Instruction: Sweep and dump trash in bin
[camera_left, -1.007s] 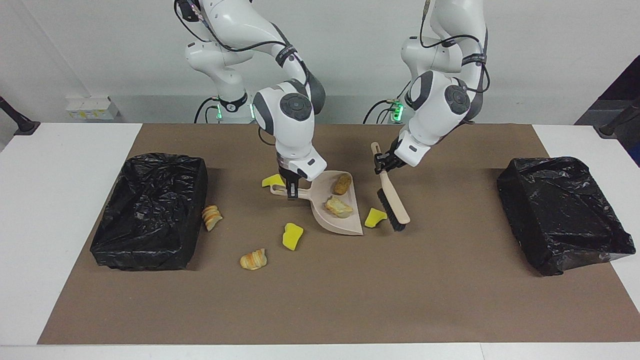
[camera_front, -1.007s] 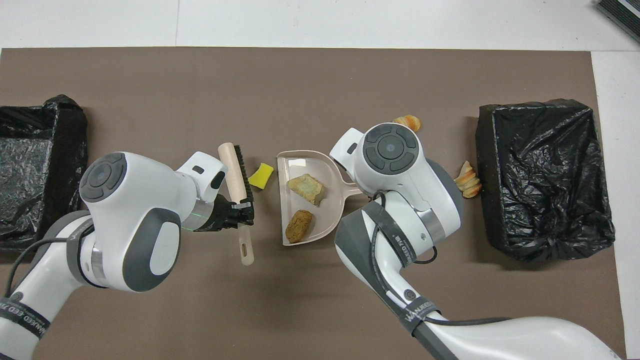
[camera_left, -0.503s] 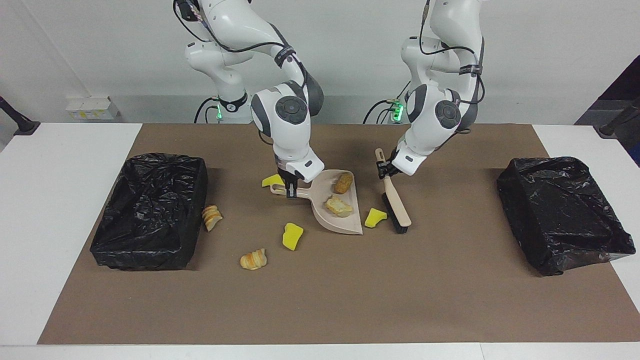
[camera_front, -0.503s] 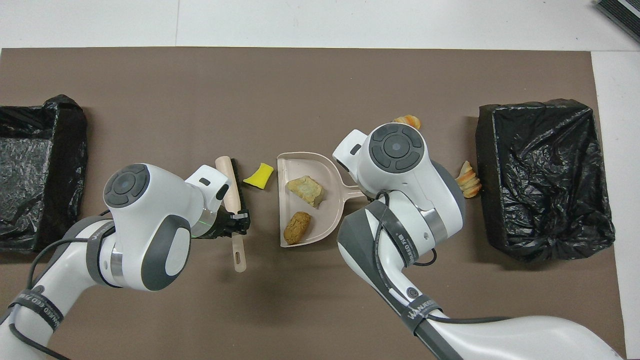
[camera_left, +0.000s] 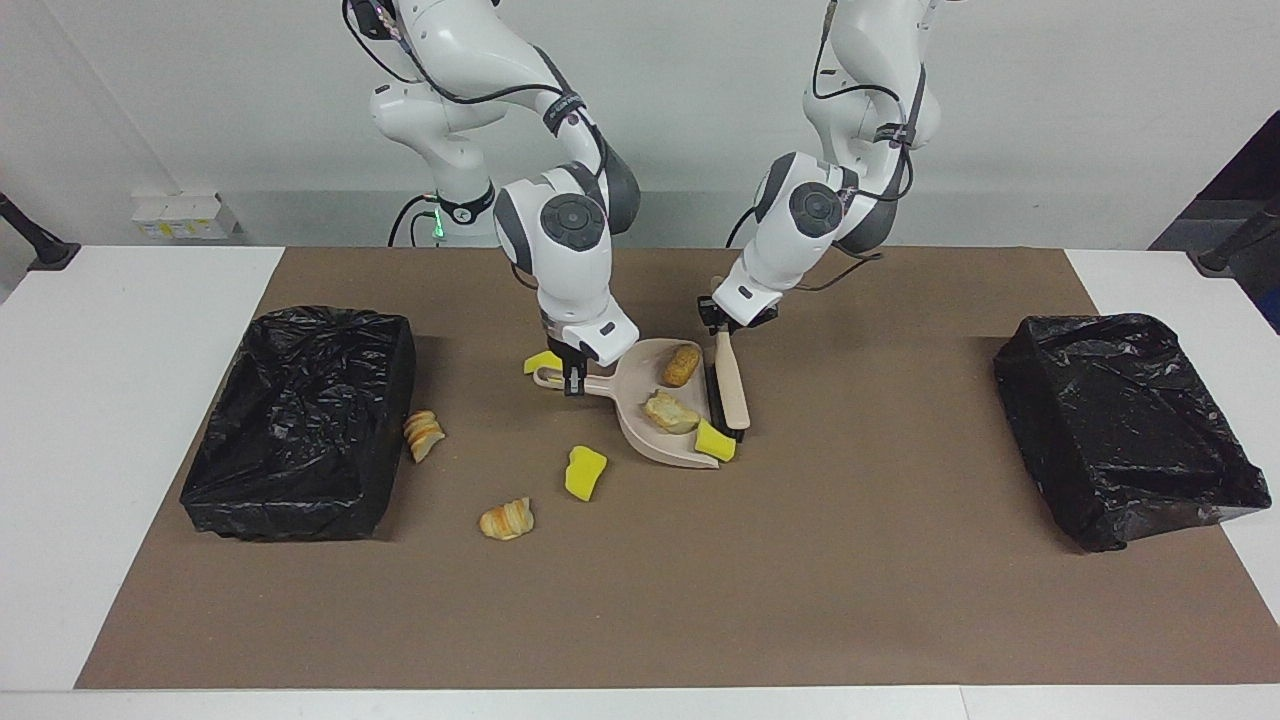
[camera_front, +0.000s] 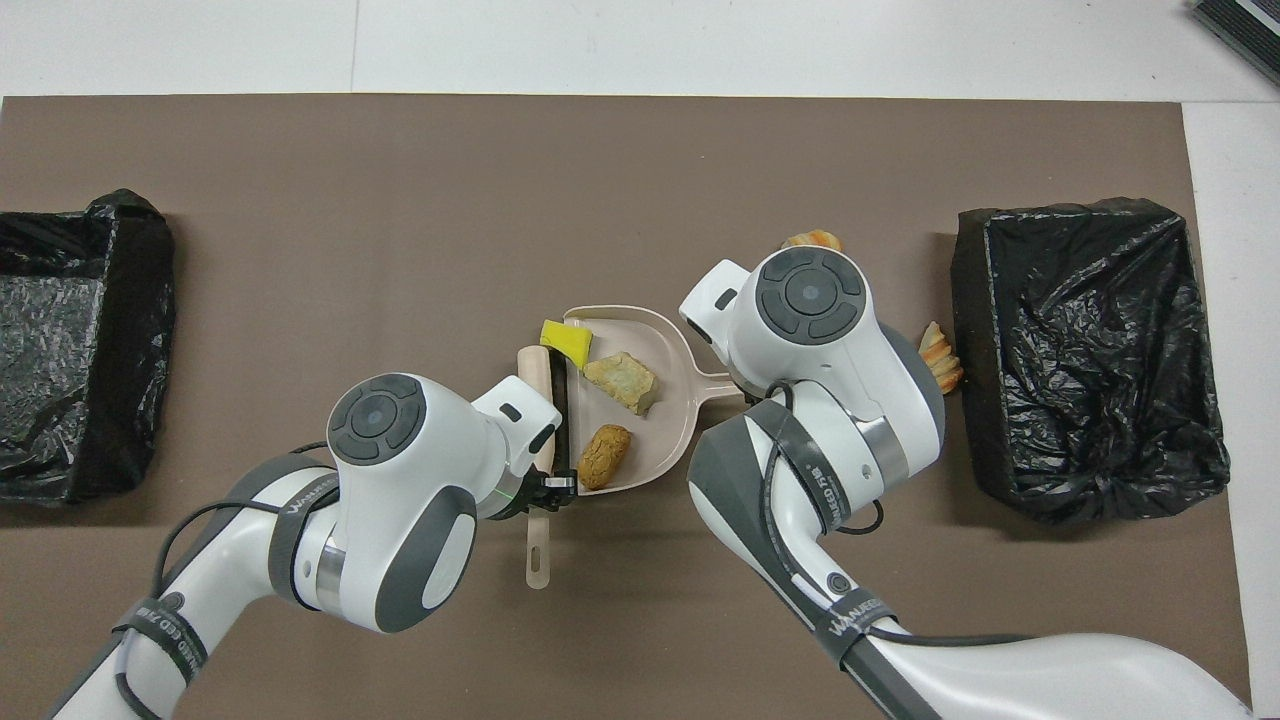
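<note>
Here, from the right arm's end of the counter: a black bin, a bread piece beside it, another nearer the counter's front edge, then a sponge chunk. The right claw is clamped on the dustpan handle, a sponge bit beside it. The pan holds two bread pieces and a sponge at its lip. The left claw grips the brush, bristles against the lip. A second bin sits at the left arm's end.
</note>
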